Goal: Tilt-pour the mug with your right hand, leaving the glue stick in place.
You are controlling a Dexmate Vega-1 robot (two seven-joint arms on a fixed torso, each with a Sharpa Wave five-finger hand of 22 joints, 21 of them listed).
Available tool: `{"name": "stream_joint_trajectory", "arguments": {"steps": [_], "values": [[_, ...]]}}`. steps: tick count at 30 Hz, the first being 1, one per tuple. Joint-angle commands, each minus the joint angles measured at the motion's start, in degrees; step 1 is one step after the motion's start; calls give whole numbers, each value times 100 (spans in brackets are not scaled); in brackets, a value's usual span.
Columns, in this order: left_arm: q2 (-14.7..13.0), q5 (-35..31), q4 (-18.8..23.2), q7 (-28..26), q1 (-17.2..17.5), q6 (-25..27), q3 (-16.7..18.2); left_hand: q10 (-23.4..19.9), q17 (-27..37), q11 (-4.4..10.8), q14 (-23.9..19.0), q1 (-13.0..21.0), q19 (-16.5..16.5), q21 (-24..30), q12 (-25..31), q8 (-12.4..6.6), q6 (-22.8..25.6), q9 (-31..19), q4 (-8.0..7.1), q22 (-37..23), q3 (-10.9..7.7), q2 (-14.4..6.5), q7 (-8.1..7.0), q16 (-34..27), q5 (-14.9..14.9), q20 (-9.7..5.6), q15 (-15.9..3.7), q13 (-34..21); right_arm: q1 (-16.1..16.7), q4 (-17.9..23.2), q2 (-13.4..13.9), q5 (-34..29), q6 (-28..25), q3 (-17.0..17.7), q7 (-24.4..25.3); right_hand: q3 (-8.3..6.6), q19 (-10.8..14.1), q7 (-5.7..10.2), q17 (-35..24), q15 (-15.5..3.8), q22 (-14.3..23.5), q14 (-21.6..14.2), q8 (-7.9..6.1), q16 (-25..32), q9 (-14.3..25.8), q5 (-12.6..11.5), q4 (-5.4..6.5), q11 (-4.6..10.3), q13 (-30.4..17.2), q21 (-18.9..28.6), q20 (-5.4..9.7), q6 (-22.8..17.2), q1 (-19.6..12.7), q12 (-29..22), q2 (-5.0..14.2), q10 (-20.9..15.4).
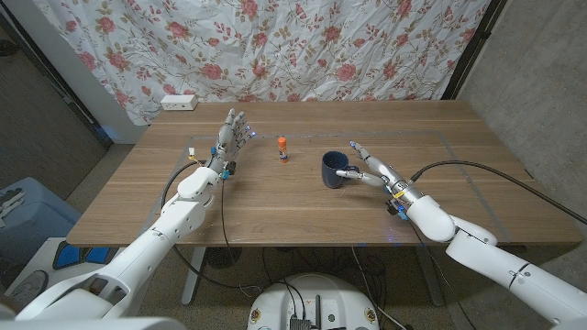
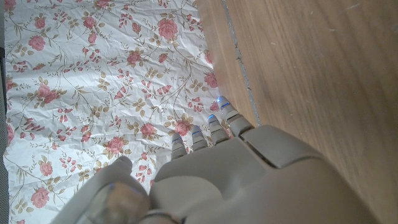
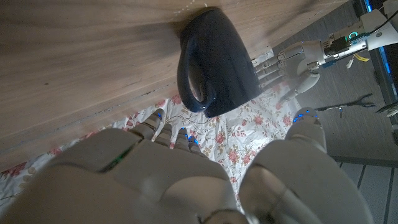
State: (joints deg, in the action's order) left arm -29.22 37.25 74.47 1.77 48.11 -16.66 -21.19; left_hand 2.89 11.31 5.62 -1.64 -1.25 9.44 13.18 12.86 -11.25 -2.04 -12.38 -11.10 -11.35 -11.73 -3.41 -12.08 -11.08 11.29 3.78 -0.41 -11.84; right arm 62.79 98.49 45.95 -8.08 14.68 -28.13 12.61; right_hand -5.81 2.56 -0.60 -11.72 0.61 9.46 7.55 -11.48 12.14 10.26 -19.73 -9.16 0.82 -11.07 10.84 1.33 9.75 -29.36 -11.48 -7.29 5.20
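A dark blue mug stands upright a little right of the table's middle, and in the right wrist view the mug turns its handle toward my hand. My right hand is just right of it, fingers spread and reaching at the handle, holding nothing; the right hand stops a short way from the handle. The glue stick, white with an orange cap, stands upright to the mug's left. Further left my left hand stands with fingers apart and pointing forward, and that left hand holds nothing.
A white power strip lies at the table's back left edge. A floral curtain hangs behind the wooden table. A black cable loops over the table's right part. A blue bin stands on the floor at left.
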Motion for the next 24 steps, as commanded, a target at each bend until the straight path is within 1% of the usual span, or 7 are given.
{"name": "stream_joint_trajectory", "arguments": {"steps": [1, 6, 8, 16, 20, 21, 24], "values": [[-1, 0, -5, -1, -3, 4, 0, 19, 30, 42, -44, -18, 49, 34, 23, -35, -20, -14, -6, -17, -34, -680, -40, -28, 23, -2, -25, -26, -165, -265, -201, -109, 105, -197, 22, -32, 20, 16, -10, -46, 12, -25, -38, 25, 33, -43, -21, 14, -30, 21, -43, 667, -106, -37, 18, -32], [-1, -1, -4, -2, -2, 4, 0, 19, 30, 40, -44, -18, 49, 34, 23, -35, -19, -14, -6, -17, -34, -680, -40, -28, 23, -3, -23, -26, -245, -407, -288, -74, 176, -266, -1, -52, 20, 29, -5, -87, 13, -127, -39, 58, 34, -70, -23, 46, -33, 13, -82, 673, -179, -54, 32, -104], [-1, -1, -3, -2, -2, 4, 0, 21, 30, 29, -45, -18, 49, 34, 22, -37, -15, -14, -6, -17, -34, -680, -38, -29, 23, -3, -19, -26, -271, -460, -312, -70, 218, -289, -2, -65, 44, 42, 0, -101, 14, -234, -48, 92, 35, -89, -25, 51, -34, 17, -107, 656, -233, -70, 37, -169], [-1, -1, -1, -3, 0, 5, 0, 21, 29, 35, -44, -18, 50, 35, 23, -38, -12, -14, -6, -17, -34, -680, -41, -28, 23, -4, -25, -26, -349, -594, -413, -95, 245, -372, 26, -102, 108, 97, 8, -149, 15, -344, -75, 114, 38, -128, -33, 56, -38, 28, -128, 598, -361, -88, 56, -272], [-1, 0, -1, -3, 0, 4, 0, 24, 29, 43, -46, -18, 49, 34, 21, -37, -13, -15, -6, -17, -34, -680, -41, -29, 23, -1, -26, -26, -381, -677, -472, -88, 290, -404, 58, -134, 167, 129, 13, -167, 14, -426, -101, 131, 41, -156, -44, 62, -43, 38, -39, 538, -471, -98, 68, -341], [-1, 0, -1, -3, 0, 4, 0, 27, 29, 44, -46, -18, 49, 34, 20, -38, -12, -15, -6, -17, -34, -680, -41, -29, 23, -3, -26, -26, -390, -699, -489, -76, 299, -412, 59, -145, 188, 133, 15, -170, 14, -456, -117, 136, 43, -166, -48, 95, -44, 40, -22, 500, -513, -104, 68, -376], [-1, -1, -2, -3, 0, 4, 0, 18, 29, 31, -47, -18, 50, 34, 24, -38, -11, -15, -6, -17, -34, -680, -40, -30, 23, -3, -24, -26, -421, -763, -530, -71, 343, -436, 76, -160, 226, 129, 19, -196, 13, -518, -133, 149, 45, -179, -54, 107, -46, 44, -6, 460, -575, -113, 65, -427]]}}
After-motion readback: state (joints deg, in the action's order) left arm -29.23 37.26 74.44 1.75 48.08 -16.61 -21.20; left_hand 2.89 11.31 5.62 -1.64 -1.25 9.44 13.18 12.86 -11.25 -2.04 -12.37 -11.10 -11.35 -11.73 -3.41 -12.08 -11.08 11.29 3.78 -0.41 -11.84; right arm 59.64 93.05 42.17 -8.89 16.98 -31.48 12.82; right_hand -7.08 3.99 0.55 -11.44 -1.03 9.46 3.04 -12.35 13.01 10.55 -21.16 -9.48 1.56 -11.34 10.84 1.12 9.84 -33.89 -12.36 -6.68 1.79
